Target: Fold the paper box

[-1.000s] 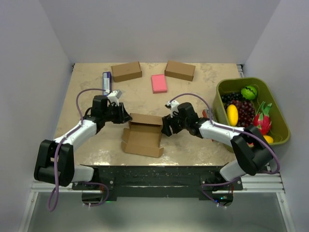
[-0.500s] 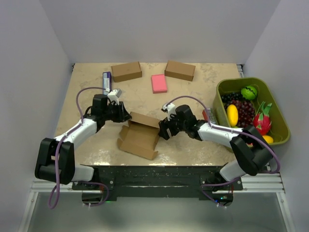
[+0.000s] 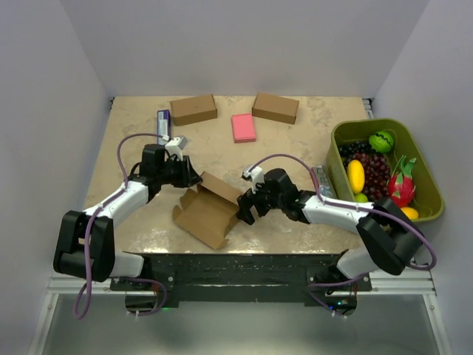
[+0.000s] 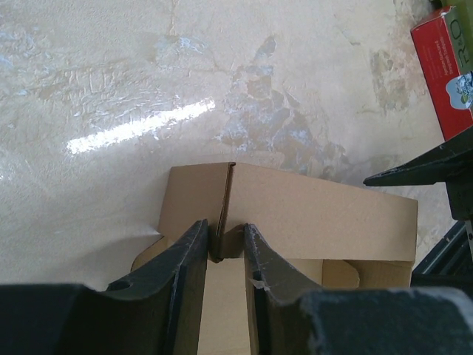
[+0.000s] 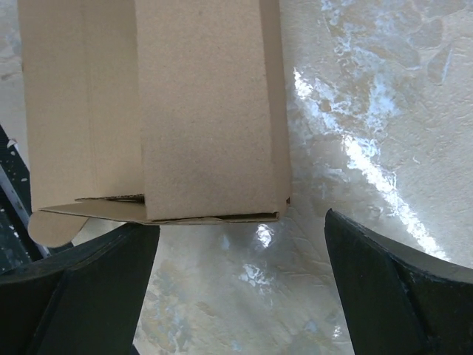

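Note:
The paper box (image 3: 209, 211) is a half-folded brown cardboard mailer, turned at an angle near the table's front middle. My left gripper (image 3: 194, 180) is shut on the box's far corner; in the left wrist view the fingers (image 4: 191, 255) pinch the upright wall edge of the paper box (image 4: 310, 214). My right gripper (image 3: 244, 208) is open at the box's right end. In the right wrist view the paper box (image 5: 170, 111) lies just ahead of my open right gripper (image 5: 236, 255), with its end reaching my fingertips.
Two ready-made brown boxes (image 3: 194, 109) (image 3: 275, 108) and a pink pad (image 3: 243, 127) lie at the back. A small blue box (image 3: 163, 124) lies back left. A green basket (image 3: 425, 166) of fruit stands at the right, a red packet (image 4: 446, 70) beside it.
The box has turned and slid toward the front left. My right gripper followed it leftward and forward. My left gripper kept hold of the far corner.

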Action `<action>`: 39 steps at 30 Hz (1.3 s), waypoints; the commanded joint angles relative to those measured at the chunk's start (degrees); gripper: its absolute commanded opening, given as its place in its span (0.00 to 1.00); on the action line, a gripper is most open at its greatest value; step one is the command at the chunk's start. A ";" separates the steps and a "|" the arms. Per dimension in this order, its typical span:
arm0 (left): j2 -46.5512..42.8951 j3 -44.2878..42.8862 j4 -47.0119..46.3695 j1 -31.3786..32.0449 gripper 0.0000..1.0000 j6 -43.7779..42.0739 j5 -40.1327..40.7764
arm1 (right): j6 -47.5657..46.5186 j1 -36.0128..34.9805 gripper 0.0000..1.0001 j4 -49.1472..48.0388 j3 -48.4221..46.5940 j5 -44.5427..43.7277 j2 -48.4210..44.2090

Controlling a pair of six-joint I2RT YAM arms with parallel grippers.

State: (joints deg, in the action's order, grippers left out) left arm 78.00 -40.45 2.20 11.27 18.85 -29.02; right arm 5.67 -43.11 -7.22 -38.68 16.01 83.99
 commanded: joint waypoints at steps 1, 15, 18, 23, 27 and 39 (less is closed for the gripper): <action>1.37 -0.25 3.16 0.25 0.29 -0.92 -1.83 | 2.15 -1.53 0.99 -5.34 1.32 -1.59 -3.47; 1.54 -0.16 3.16 0.16 0.29 -0.83 -2.01 | 2.33 -6.63 0.99 -5.43 2.03 -7.65 -5.68; 1.63 -0.07 3.16 0.16 0.29 -0.75 -2.10 | 2.33 -7.77 0.99 -5.96 1.94 -10.11 -5.41; 1.90 0.19 2.81 0.16 0.28 -0.57 -2.54 | 3.73 -9.09 0.99 -10.68 2.73 -11.97 -5.06; 2.42 0.19 2.73 0.16 0.28 -0.39 -2.98 | 5.14 -9.71 0.98 -13.87 3.26 -12.84 -3.83; 2.86 0.37 2.55 0.16 0.27 -0.13 -3.42 | 6.81 -10.06 0.67 -16.86 3.78 -15.83 -1.19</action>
State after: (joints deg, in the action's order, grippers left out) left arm 79.20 -40.45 0.62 11.22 18.87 -30.96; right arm 11.49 -53.19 -17.69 -34.85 2.63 82.15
